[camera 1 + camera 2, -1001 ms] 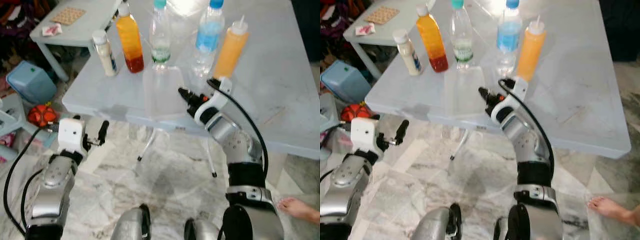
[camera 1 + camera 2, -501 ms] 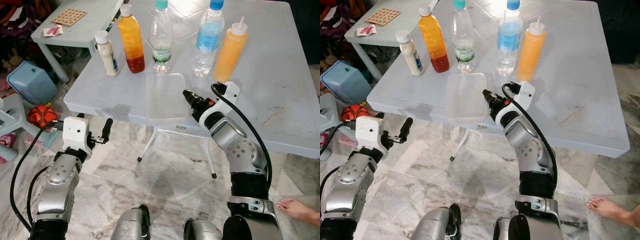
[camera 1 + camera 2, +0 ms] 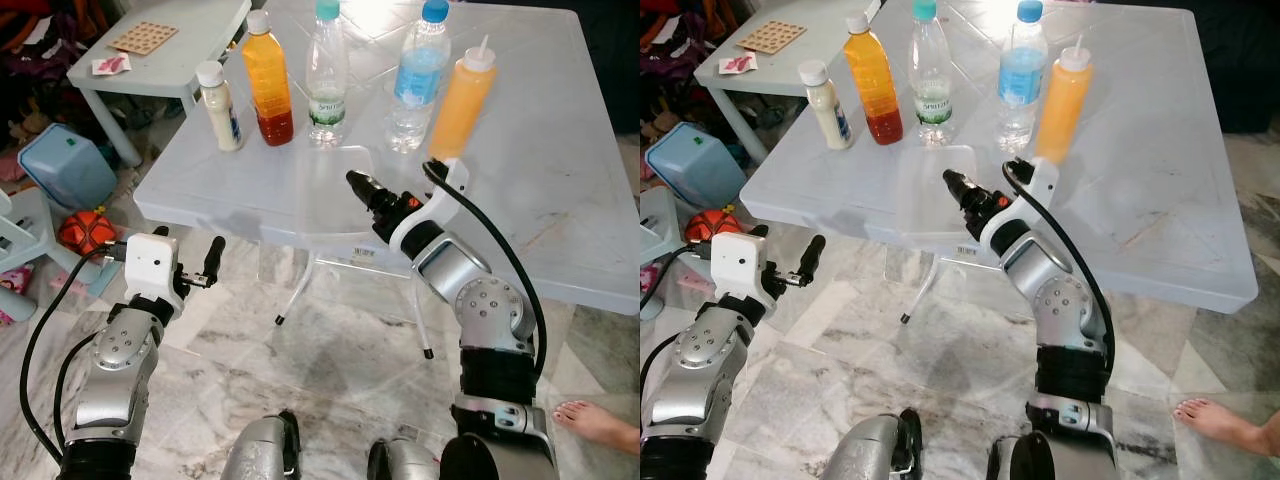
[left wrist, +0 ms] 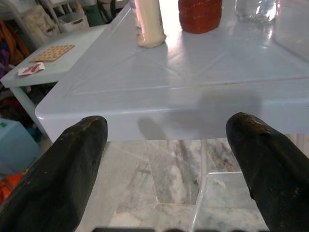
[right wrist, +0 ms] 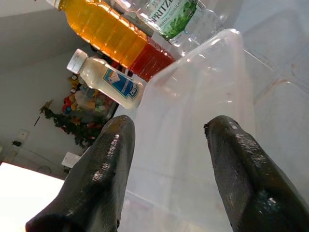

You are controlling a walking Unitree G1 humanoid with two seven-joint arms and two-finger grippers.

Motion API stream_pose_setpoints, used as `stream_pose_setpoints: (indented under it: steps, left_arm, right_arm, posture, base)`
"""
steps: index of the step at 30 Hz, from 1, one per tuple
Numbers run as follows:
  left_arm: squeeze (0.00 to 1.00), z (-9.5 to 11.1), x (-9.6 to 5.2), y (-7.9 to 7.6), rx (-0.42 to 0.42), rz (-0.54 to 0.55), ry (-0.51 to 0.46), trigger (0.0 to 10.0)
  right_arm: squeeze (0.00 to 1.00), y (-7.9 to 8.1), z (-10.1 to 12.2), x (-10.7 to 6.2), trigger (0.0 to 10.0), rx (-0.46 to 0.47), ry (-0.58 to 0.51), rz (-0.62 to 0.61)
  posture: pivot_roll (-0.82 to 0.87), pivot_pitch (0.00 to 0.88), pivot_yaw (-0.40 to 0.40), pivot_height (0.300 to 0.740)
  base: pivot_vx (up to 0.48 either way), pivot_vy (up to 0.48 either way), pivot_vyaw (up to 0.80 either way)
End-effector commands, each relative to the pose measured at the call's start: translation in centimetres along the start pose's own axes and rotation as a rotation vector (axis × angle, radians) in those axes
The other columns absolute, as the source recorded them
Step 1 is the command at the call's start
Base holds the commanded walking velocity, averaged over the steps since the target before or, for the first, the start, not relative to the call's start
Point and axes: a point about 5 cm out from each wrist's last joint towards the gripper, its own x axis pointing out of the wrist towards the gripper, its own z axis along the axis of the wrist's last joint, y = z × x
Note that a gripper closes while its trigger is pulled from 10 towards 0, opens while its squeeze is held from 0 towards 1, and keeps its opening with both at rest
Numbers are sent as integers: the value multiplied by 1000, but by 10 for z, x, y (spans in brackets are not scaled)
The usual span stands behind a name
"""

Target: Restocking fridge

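A clear plastic tray (image 3: 325,200) lies at the near edge of the pale table (image 3: 560,180). Behind it stand a small white bottle (image 3: 220,105), an orange juice bottle (image 3: 267,80), a green-labelled water bottle (image 3: 327,75), a blue-labelled water bottle (image 3: 413,75) and an orange squeeze bottle (image 3: 460,95). My right gripper (image 3: 354,181) reaches over the tray's right part, open; in the right wrist view its fingers (image 5: 101,174) straddle the tray's floor (image 5: 193,96). My left gripper (image 3: 210,262) hangs open in front of the table's near edge, by its left corner (image 4: 53,108), holding nothing.
A low side table (image 3: 170,50) with a waffle-pattern mat stands at the back left. A blue bin (image 3: 65,165) and a red toy (image 3: 80,228) lie on the floor to the left. A person's foot (image 3: 595,418) rests on the marble floor at the lower right.
My right gripper has moved leftward from the tray's right rim to over the tray. The left arm has hardly moved. The camera has shifted slightly.
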Motion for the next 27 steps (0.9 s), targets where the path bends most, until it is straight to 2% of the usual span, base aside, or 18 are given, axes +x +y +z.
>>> stream_pose_setpoints:
  steps: [1,10,14,20,21,27]
  left_arm:
    - [0,-2,-1,3,8,4,7,10000]
    - [0,-3,-2,2,4,6,8,10000]
    - [0,-2,-1,1,2,5,4,10000]
    - [0,-1,0,2,4,8,0,10000]
    - [0,-1,0,3,5,10,0,10000]
    - [0,-4,-1,2,0,9,6,10000]
  right_arm:
    - [0,3,-5,-1,10000,6,23,4]
    - [0,5,5,-3,10000,-5,-31,16]
    - [0,13,14,0,10000,-75,-92,60]
    - [0,23,29,-5,10000,-91,-191,83]
    - [1000,22,29,-7,10000,-88,-197,78]
    - [1000,11,25,-26,10000,-97,-230,-24]
  posture:
    - [81,108,66,740]
    - [80,110,65,740]
    - [80,109,67,740]
    - [83,103,63,740]
    - [78,102,62,740]
    - [66,103,63,740]
  base:
    - [0,0,0]
    - [0,0,0]
    - [0,0,0]
    - [0,0,0]
    - [0,0,0]
    - [0,0,0]
